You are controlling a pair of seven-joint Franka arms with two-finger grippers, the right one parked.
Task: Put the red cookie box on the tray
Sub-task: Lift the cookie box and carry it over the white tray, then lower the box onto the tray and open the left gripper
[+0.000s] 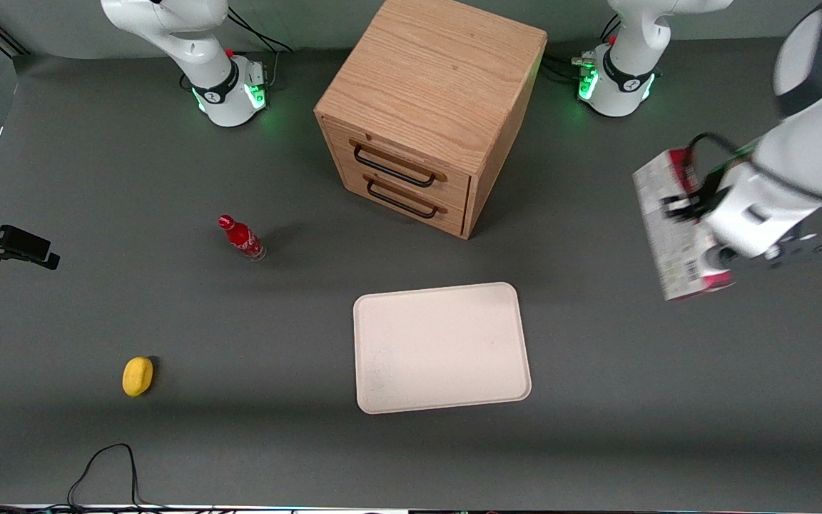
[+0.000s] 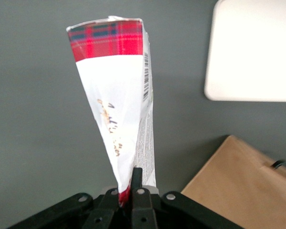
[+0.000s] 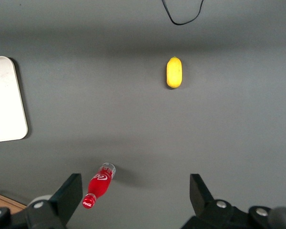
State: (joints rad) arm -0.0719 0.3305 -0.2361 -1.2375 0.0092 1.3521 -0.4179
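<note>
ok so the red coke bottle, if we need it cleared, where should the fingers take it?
Take the red coke bottle around its body below the cap, coming from above: it stands upright on the mat with bare space all round. The left gripper is shut on the red cookie box, held in the air toward the working arm's end, beside the tray.

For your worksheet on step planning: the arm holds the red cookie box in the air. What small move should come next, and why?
Probably carry it sideways toward the tray. The gripper is shut on the red cookie box, lifted off the table at the working arm's end, and the tray is bare.
</note>
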